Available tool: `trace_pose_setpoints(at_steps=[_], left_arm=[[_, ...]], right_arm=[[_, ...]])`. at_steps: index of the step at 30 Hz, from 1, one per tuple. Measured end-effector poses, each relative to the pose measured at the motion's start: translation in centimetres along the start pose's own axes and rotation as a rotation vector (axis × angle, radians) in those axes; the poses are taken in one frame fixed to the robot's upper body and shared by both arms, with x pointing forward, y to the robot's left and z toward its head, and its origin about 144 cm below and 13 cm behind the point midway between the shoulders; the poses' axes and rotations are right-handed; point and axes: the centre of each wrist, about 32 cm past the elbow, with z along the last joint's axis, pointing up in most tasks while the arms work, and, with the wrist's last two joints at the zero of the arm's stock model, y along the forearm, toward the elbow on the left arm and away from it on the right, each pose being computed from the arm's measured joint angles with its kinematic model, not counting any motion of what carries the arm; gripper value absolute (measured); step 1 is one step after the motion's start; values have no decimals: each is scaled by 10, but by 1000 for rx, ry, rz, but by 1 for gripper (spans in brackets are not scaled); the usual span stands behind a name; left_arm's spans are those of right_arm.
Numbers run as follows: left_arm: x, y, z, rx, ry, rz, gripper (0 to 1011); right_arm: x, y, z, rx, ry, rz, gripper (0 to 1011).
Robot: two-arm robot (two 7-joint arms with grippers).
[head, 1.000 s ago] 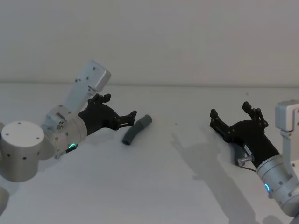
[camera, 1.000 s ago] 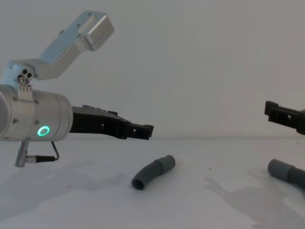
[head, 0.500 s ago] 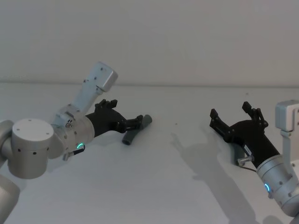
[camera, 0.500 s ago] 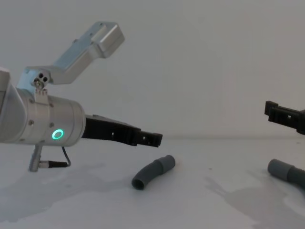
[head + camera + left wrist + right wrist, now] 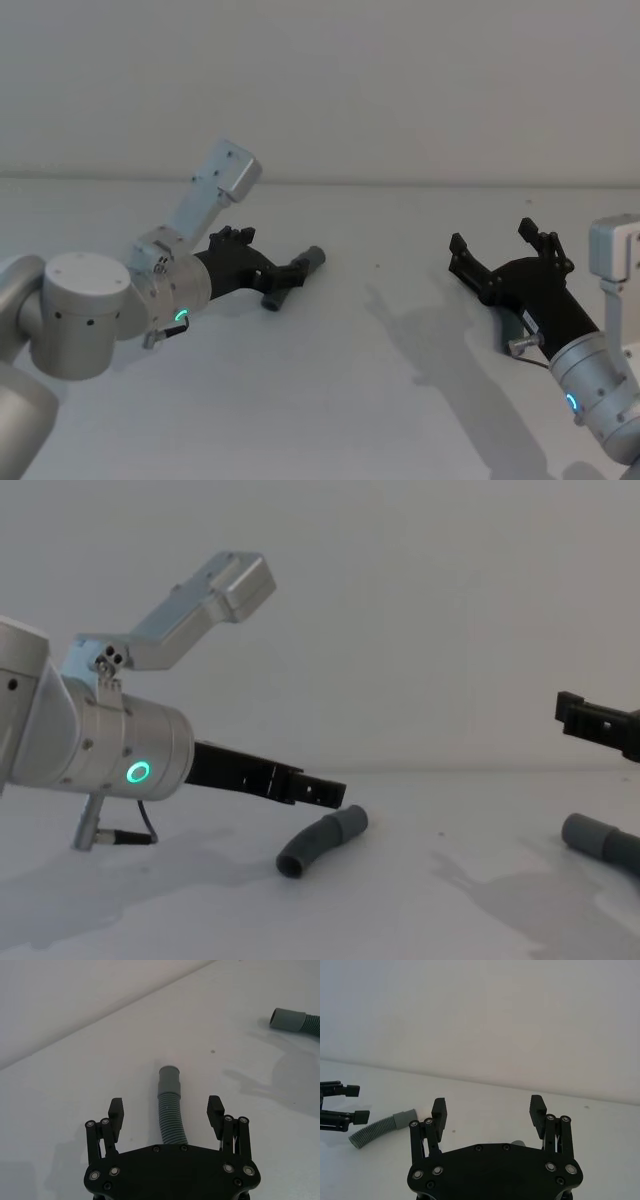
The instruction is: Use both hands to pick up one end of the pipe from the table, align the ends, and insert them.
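On the plain matt white table point(image 5: 330, 400), the left black two-fingered gripper point(image 5: 165, 1108) has advanced over the last second. It was short of the curved dark grey ribbed hose piece point(image 5: 318, 842) and now has that piece between its fingers. The left wrist view shows the fingers spread wide, one on each side of the ribbed section, with clear table between each pad and the hose. The piece's smooth lighter grey cuff point(image 5: 169, 1076) lies just beyond the fingertips. The hose lies flat and has not moved.

Assessment: the approach is nearly done. The grasp itself has not started, and in the chest view the fingertips look slightly above the hose, so a small descent probably comes before closing.

The right black two-fingered gripper point(image 5: 493, 240) has not changed position. Its fingers are spread, it holds nothing, and it hangs over the second dark grey hose piece point(image 5: 592, 836) at the right of the table, well apart from the first.

Limits of observation:
- The second piece is cut off by the chest view's right edge and is largely covered by the right gripper in the head view.
- The near end of the curved piece is hidden behind the left gripper's body in the wrist view.
- It cannot be told which cuff carries the narrower spigot.
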Motion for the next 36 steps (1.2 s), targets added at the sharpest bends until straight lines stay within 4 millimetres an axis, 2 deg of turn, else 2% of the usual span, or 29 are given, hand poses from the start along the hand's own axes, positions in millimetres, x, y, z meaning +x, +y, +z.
trace_pose_setpoints(at_steps=[36], left_arm=[[12,-34,8,106,-5,-47,1001]], right_arm=[[0,0,0,0,0,0,1003]])
